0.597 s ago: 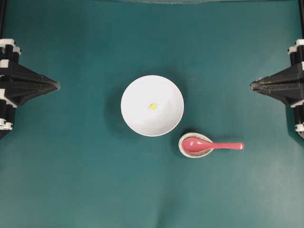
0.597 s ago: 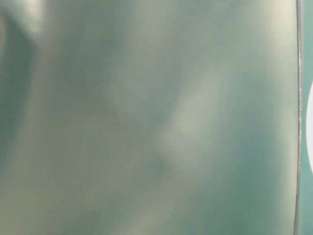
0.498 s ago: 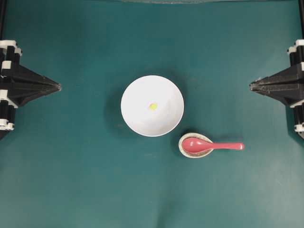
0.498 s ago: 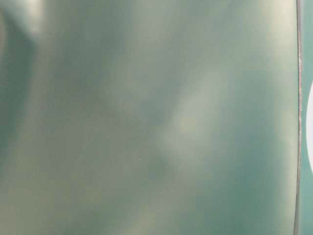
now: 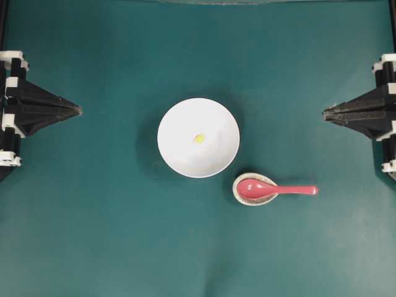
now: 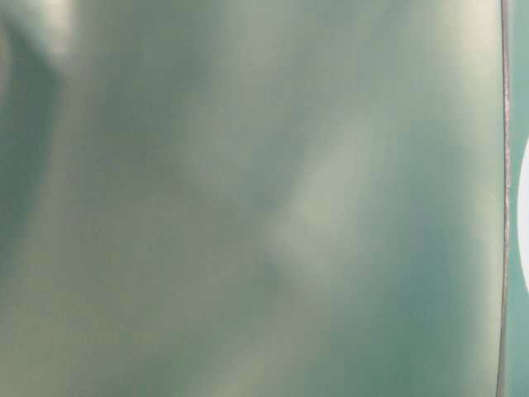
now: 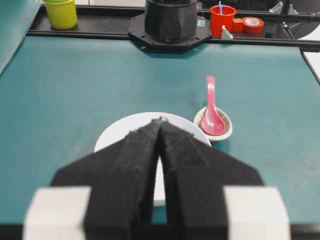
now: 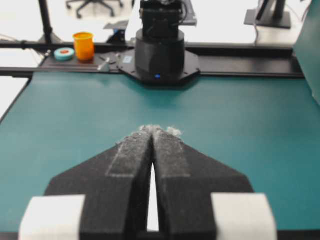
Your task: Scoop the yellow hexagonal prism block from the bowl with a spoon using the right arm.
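The white bowl (image 5: 198, 137) sits mid-table with the tiny yellow hexagonal prism block (image 5: 199, 138) inside it. The pink-red spoon (image 5: 272, 190) lies to the bowl's lower right, scoop resting in a speckled spoon rest (image 5: 253, 189), handle pointing right. My right gripper (image 5: 325, 114) is shut and empty at the right edge, well above and to the right of the spoon handle. My left gripper (image 5: 78, 111) is shut and empty at the left edge. In the left wrist view, the bowl (image 7: 120, 132) and spoon (image 7: 211, 112) lie beyond the closed fingertips (image 7: 160, 121). The right wrist view shows closed fingertips (image 8: 152, 131) over green mat.
Green mat (image 5: 198, 247) covers the table. Arm bases (image 7: 171, 20) (image 8: 160, 50) stand at the table's ends. A yellow cup (image 7: 60, 12), a red cup (image 7: 222, 17) and tape rolls (image 7: 253, 24) sit off the mat. The table-level view is a blurred green surface.
Both grippers have crept a few pixels inward toward the table's middle in the overhead view. Bowl, block and spoon have not moved.
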